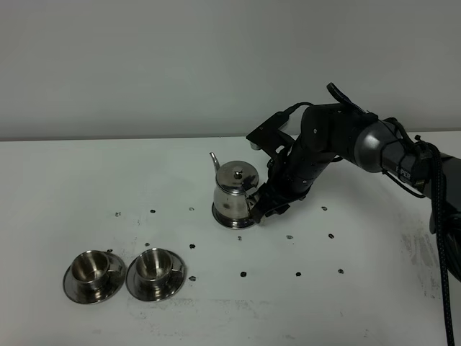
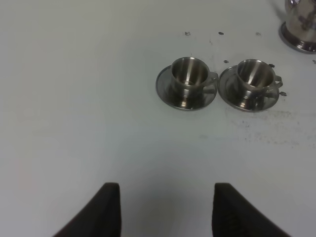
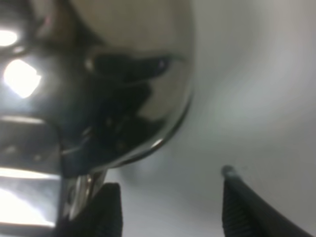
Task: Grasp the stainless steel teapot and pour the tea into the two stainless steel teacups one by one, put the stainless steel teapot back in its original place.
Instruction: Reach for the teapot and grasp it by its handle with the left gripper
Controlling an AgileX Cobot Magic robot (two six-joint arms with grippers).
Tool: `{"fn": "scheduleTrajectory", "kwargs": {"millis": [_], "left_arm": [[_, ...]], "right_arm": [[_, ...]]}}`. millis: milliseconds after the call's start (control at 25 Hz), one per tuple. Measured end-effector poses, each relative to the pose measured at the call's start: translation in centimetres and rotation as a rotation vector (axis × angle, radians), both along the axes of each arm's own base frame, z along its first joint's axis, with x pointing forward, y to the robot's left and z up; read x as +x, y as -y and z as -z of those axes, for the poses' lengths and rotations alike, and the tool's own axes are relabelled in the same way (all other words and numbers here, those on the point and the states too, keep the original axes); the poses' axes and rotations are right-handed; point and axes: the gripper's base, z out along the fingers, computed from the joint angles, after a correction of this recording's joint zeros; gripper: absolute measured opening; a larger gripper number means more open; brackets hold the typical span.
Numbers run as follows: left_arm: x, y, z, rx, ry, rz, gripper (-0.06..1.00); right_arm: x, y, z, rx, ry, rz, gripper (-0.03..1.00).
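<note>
The stainless steel teapot (image 1: 235, 194) stands upright on the white table (image 1: 86, 173), spout to the back left; its edge shows in the left wrist view (image 2: 300, 27). My right gripper (image 1: 263, 209) is low at the pot's handle side, jaws apart; up close (image 3: 168, 212) the pot's body (image 3: 123, 74) fills the upper left of the view and the handle band lies just outside one finger (image 3: 101, 210). The two stainless steel teacups (image 1: 91, 267) (image 1: 153, 264) sit on saucers at the front left, also in the left wrist view (image 2: 188, 71) (image 2: 254, 74). No tea shows. My left gripper (image 2: 165, 212) is open, well short of the cups.
Small dark marks (image 1: 243, 274) dot the table between the pot and the cups and to the right. The right arm (image 1: 346, 137) and its cables (image 1: 439, 209) reach in from the right edge. A grey wall (image 1: 216, 65) stands behind the table.
</note>
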Motion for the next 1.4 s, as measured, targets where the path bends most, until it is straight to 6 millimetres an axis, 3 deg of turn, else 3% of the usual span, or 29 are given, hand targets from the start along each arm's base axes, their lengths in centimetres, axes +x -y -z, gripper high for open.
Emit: {"fn": "scheduleTrajectory", "kwargs": {"millis": [280, 480, 600, 840, 1040, 1400], "left_arm": [[0.0, 0.0, 0.0, 0.0, 0.0, 0.0, 0.48], [0.0, 0.0, 0.0, 0.0, 0.0, 0.0, 0.48], [0.0, 0.0, 0.0, 0.0, 0.0, 0.0, 0.48], [0.0, 0.0, 0.0, 0.0, 0.0, 0.0, 0.48], [0.0, 0.0, 0.0, 0.0, 0.0, 0.0, 0.48], [0.0, 0.0, 0.0, 0.0, 0.0, 0.0, 0.48]], "right_arm": [[0.0, 1.0, -0.5, -0.043, -0.012, 0.029, 0.47], [0.0, 2.8, -4.0, -0.053, 0.045, 0.124, 0.47], [-1.2, 3.3, -5.9, -0.025, 0.07, 0.169, 0.47], [-5.1, 4.2, -7.2, 0.052, 0.129, 0.262, 0.47], [-7.4, 3.3, -4.9, 0.117, 0.179, 0.318, 0.47], [-6.7, 1.6, 0.4, 0.141, 0.222, 0.342, 0.47]]}}
